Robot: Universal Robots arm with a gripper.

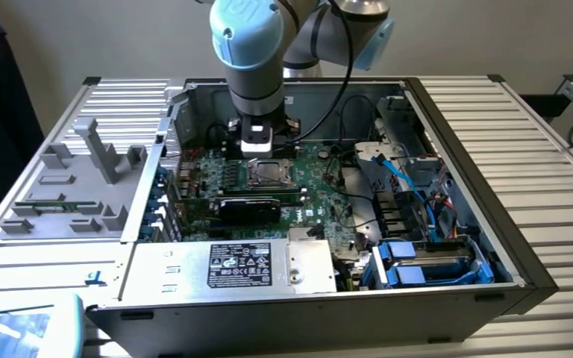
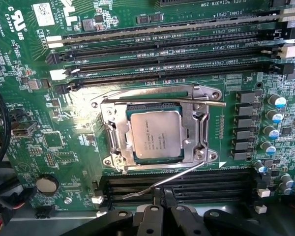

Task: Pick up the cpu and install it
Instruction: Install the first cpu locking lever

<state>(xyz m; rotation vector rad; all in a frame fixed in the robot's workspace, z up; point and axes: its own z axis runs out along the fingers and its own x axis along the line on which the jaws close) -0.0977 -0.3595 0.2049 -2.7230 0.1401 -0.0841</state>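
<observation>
Arm's over the open PC case (image 1: 486, 246), gripper (image 1: 257, 145) hanging just above the mobo (image 2: 34, 162) w/ fingers (image 2: 152, 216) pressed together, holding nothing. The cpu (image 2: 157, 134) lies flat in its socket frame (image 2: 110, 123), silver top showing, apart from the fingers. Retention lever (image 2: 162, 183) sticks out beside RAM slots (image 2: 162, 44).

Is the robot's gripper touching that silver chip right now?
Apart. In the wrist view the cpu lies in its socket, green board between it and the gripper.
</observation>
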